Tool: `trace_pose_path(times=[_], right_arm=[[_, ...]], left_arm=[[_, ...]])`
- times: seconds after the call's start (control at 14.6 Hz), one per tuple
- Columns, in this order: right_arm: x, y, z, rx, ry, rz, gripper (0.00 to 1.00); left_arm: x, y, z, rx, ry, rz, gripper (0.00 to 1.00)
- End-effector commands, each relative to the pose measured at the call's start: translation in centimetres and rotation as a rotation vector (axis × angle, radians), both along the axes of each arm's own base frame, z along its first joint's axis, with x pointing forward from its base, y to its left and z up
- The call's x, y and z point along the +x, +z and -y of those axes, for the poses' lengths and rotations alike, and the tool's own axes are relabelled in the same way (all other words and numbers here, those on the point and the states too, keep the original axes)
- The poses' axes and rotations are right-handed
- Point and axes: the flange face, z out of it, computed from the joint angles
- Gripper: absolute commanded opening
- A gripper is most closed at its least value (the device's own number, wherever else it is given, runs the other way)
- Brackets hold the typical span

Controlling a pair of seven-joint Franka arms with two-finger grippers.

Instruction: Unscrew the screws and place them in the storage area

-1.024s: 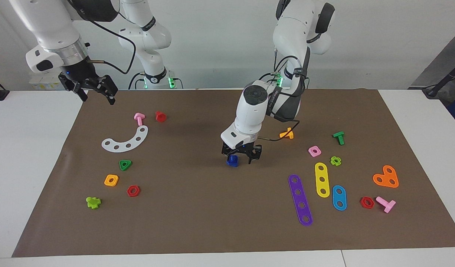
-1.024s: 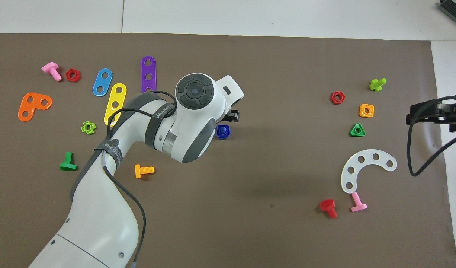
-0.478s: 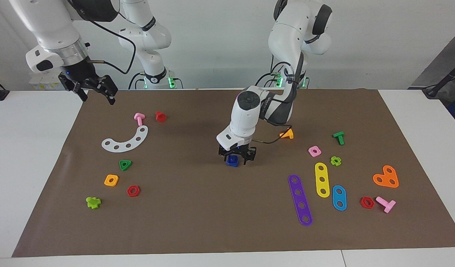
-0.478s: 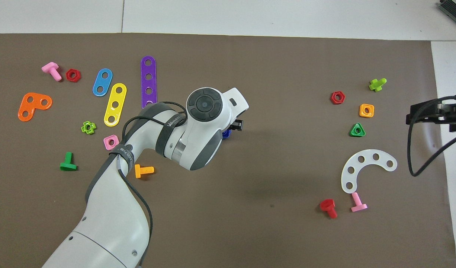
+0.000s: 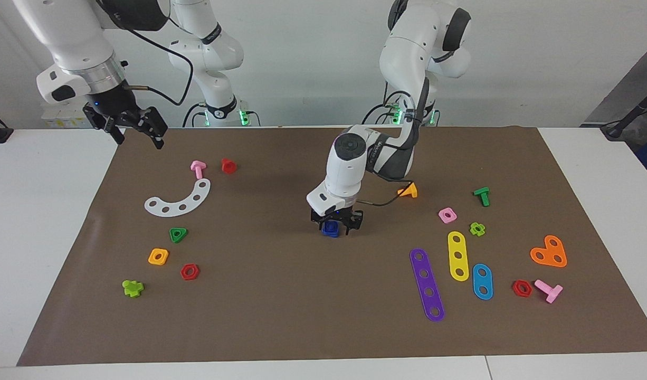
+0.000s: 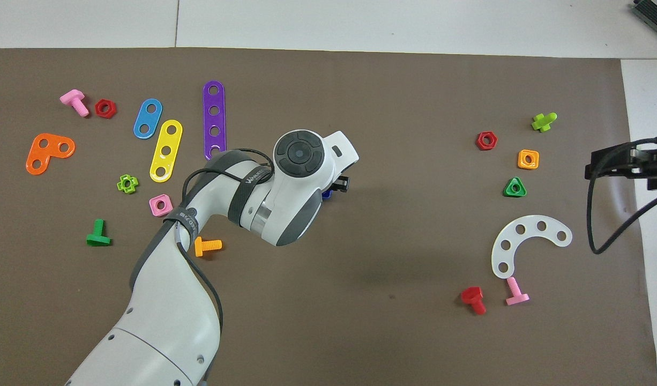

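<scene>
Reaching down to the middle of the brown mat (image 5: 281, 316), the left gripper (image 5: 336, 224) sits low around the blue screw (image 5: 331, 228); the screw is a small dark-blue bolt with its square nut, and it rests on the mat about halfway between the two ends of the table; in the facing view a dark finger stands on each side of it, so the jaws look spread with the screw between them, but I cannot tell if they are pinching it yet; in the overhead view the arm covers almost all of the screw and only a blue corner (image 6: 326, 194) peeks out.

The right gripper (image 5: 136, 129) waits up in the air over the mat's edge at the right arm's end; its jaws are spread wide and hold nothing.

I think the step now is to grab the screw; to do it well, the fingers should close slowly and squarely on the flat sides, so the small piece does not pop out or spin away; the grip should be firm but not crushing, since the toy is light plastic; lifting straight up would keep it from dragging on the mat; to get the bolt out of the nut, the other arm will likely have to hold one part.

Other toy pieces lie well apart, like the orange bolt (image 5: 408, 190) and the pink nut (image 5: 447, 215), so there is room to work.
</scene>
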Motion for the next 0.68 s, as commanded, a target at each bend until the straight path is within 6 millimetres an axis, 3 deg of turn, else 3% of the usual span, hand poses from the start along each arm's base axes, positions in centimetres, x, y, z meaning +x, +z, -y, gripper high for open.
trace_pose_path(times=[0.0,0.61], right_arm=[[-0.59,0.05,0.08,0.014,0.012,-0.001,1.00],[-0.59,0.05,0.08,0.014,0.012,-0.001,1.00]], left_arm=[[-0.51,-0.56,0.52,0.021,-0.024,0.019,0.82],[-1.08,-0.93,0.75,0.033,-0.033,0.005,0.73]])
